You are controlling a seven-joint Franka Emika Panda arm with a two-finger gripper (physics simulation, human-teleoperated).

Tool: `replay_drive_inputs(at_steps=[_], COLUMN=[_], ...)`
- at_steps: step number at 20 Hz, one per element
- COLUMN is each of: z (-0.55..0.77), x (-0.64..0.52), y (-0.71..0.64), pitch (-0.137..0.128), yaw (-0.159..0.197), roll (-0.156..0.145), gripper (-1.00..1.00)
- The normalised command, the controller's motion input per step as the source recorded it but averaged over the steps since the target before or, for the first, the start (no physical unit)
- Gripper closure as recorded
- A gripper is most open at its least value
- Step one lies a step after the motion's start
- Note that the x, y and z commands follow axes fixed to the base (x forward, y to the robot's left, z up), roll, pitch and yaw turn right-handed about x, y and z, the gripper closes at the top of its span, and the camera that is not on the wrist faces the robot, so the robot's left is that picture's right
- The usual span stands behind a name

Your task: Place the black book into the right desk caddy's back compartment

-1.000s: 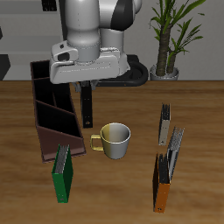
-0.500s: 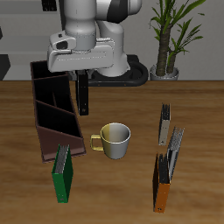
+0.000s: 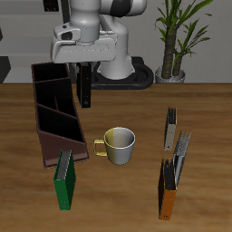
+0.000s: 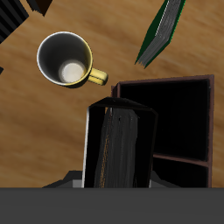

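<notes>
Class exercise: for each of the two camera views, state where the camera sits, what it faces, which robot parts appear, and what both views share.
Exterior view: in front and above, facing the wooden table; shows the arm and tool holding the thin black hardcover book.
Wrist view: on the tool, looking down past the book.
Shared: book, yellow-handled mug, green book, maroon-brown desk caddy.

wooden table (image 3: 145, 113), potted plant (image 3: 174, 36) behind
</notes>
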Motion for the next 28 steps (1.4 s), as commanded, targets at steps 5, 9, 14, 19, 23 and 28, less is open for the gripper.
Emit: replay_drive_inputs(at_steps=[5, 9, 14, 19, 23, 28], z=[-0.12, -0.04, 0.06, 0.11, 0.16, -0.12], x=[-0.38, -0.40, -0.30, -0.30, -0.31, -0.20], y=[-0.19, -0.21, -0.04, -0.05, -0.14, -0.11], pitch=[0.036, 0.015, -0.021, -0.010, -0.039, -0.008], yaw=[0.056, 0.034, 0.029, 0.007, 0.002, 0.016], roll=[-0.048, -0.066, -0.026, -0.011, -0.050, -0.067], gripper=[1.00, 1.00, 1.00, 1.00, 1.00, 1.00])
